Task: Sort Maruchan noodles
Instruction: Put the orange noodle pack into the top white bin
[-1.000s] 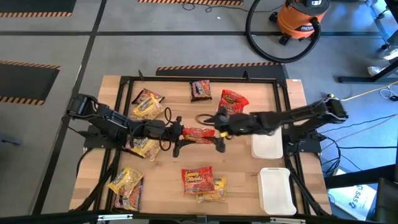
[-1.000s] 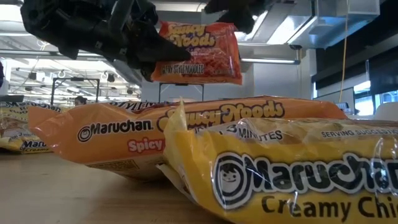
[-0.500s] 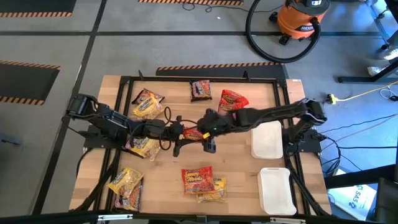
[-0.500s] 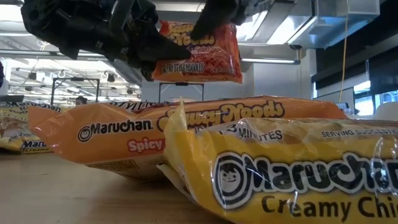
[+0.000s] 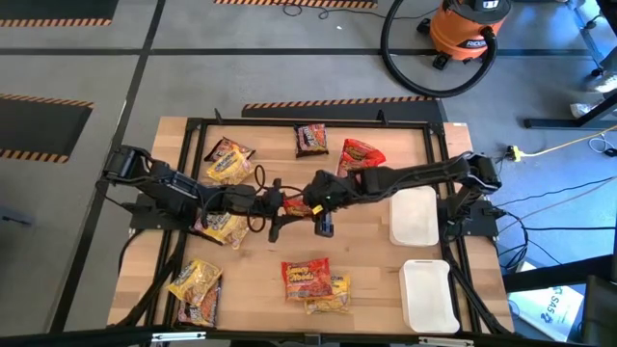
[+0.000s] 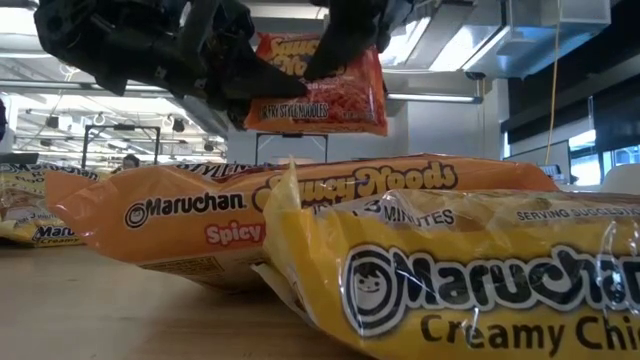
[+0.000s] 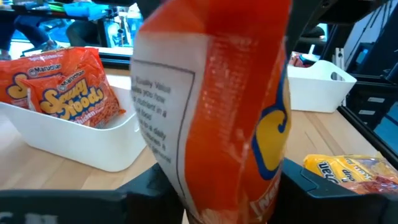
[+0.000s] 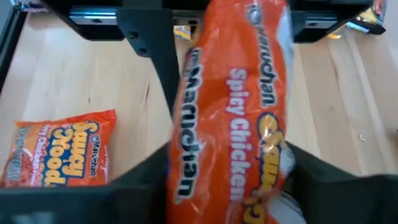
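Above mid-table, both the left pincer [image 5: 281,202] and right pincer [image 5: 321,196] pinch one glossy orange-red packet [image 6: 318,85] (Spicy Chicken).

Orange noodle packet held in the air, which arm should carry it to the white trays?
Right. The right end effector is at the orange shiny plastic noodle packet, and the white rectangular foam trays lie on that arm's side; the left end effector, gripping it, would reach across.

bright even light, blurred wrist-view foregrounds
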`<move>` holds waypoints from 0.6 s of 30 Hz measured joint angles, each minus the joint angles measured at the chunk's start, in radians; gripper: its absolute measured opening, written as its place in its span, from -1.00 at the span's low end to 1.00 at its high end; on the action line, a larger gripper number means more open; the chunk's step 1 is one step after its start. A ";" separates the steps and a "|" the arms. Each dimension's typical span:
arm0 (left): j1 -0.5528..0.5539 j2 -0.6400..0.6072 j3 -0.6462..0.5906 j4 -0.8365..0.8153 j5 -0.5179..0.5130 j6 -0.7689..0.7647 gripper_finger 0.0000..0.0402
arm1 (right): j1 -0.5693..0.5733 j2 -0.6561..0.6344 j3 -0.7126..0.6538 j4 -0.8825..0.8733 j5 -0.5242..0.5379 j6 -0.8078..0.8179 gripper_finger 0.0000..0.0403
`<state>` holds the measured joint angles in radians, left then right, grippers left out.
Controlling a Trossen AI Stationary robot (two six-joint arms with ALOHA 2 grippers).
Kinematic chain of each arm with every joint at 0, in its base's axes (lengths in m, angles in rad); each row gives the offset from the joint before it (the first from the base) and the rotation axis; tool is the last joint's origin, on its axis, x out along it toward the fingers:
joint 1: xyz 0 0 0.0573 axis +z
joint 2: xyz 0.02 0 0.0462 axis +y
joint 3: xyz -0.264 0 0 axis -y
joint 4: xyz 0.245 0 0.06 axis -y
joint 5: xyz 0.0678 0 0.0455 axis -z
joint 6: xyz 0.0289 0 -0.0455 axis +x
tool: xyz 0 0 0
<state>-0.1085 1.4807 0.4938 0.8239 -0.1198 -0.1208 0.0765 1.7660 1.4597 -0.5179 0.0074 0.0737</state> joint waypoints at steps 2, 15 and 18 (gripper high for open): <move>0.000 0.000 0.000 -0.002 -0.010 0.000 -0.13 | 0.000 0.000 0.000 -0.002 0.000 -0.010 -0.35; -0.004 -0.001 0.000 0.003 -0.054 0.001 0.05 | 0.001 -0.125 -0.001 -0.107 0.121 -0.032 -0.57; -0.004 -0.001 0.000 0.002 -0.054 0.001 0.05 | -0.005 -0.171 -0.001 -0.165 0.172 -0.038 -0.61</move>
<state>-0.1123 1.4796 0.4938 0.8263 -0.1734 -0.1200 0.0717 1.5947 1.4590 -0.6827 0.1794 0.0357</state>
